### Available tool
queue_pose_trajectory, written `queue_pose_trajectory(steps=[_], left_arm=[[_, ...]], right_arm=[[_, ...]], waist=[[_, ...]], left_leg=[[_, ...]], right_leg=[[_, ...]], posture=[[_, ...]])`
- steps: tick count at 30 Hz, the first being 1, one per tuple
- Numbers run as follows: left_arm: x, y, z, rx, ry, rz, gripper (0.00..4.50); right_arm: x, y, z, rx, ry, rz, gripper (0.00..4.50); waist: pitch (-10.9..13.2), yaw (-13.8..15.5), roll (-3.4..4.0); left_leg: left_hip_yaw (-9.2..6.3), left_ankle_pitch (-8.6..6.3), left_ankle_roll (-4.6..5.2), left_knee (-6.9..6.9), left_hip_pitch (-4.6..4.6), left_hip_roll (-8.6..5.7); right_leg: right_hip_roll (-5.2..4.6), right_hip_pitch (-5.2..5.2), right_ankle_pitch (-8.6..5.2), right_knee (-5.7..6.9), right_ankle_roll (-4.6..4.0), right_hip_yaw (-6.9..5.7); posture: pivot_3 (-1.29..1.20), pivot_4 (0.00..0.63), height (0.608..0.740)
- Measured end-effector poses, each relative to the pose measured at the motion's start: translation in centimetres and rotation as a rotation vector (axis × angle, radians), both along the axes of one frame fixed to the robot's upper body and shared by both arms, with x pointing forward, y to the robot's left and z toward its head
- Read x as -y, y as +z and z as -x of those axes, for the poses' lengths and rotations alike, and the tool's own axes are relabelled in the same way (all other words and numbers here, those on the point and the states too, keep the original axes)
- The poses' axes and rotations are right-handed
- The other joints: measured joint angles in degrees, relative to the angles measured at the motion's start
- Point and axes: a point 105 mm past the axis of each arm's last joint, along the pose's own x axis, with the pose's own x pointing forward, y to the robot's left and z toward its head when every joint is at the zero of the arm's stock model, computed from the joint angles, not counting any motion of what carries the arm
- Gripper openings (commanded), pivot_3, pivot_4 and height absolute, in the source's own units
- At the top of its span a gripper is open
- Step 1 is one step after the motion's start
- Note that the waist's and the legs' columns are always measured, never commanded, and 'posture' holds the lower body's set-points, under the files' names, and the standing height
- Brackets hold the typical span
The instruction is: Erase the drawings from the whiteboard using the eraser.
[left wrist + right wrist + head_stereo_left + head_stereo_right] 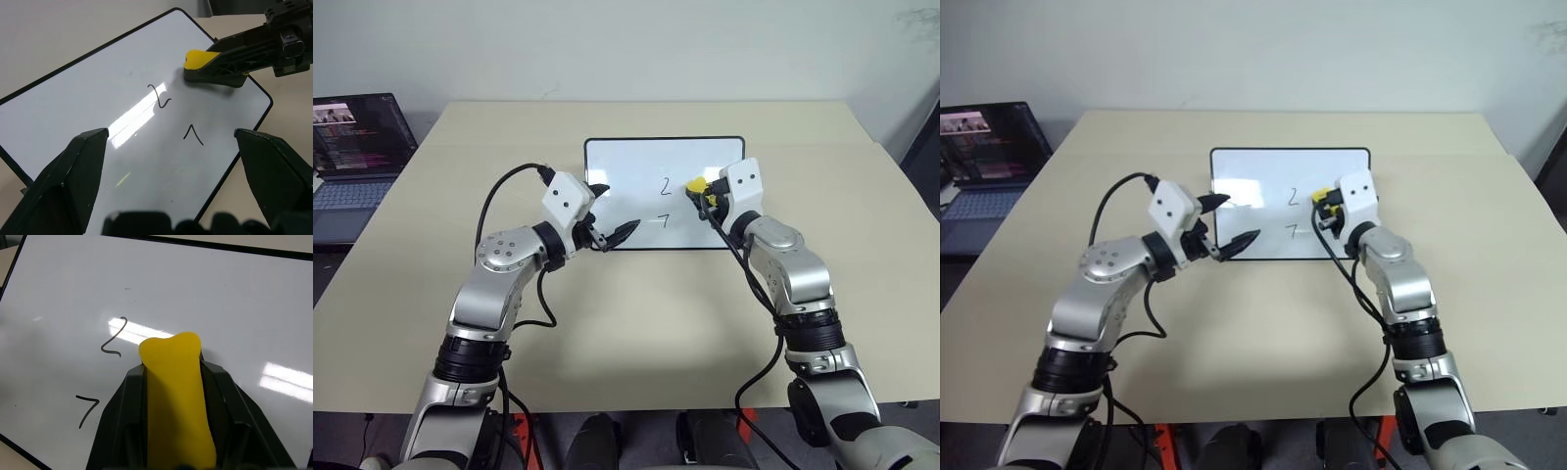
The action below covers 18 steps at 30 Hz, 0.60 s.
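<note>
On the tan table (636,323) the whiteboard (626,162) lies flat, and the right gripper (172,382) has the yellow eraser (177,396) pinched tight just beside the "2" (113,339), with the "7" (88,410) below it. Looks like mid-wipe, so next it needs a sweep across both marks. Left gripper (610,211) hangs open over the board's near-left corner. Can't tell if the eraser's underside is actually touching.

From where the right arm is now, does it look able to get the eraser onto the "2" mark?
Probably yes. The right pincer is shut on the eraser, which sits over the whiteboard just beside the "2". Only bare board lies between them; the left pincer stands apart.
</note>
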Motion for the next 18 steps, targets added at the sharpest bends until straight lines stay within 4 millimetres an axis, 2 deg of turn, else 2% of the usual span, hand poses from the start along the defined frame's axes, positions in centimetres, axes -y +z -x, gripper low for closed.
queue_pose_trajectory(steps=[13,18], left_arm=[[-0.1,-0.1,0.0,0.0,0.0,-0.002,4.5],[-0.1,-0.1,0.0,-0.002,0.002,-0.003,4.5]], right_arm=[[0.0,0.1,0.0,0.006,-0.005,0.0,1.23],[-1.2,0.7,-0.2,0.028,0.024,-0.01,1.23]], waist=[[0.0,0.0,0.0],[0.0,-0.1,0.0]], left_leg=[[0.0,0.0,0.0,0.0,0.0,0.0],[0.0,0.0,0.0,0.0,0.0,0.0]], right_leg=[[0.0,0.0,0.0,0.0,0.0,0.0],[0.0,0.0,0.0,0.01,0.0,0.0]], posture=[[0.0,0.15,0.74],[0.0,0.15,0.74]])
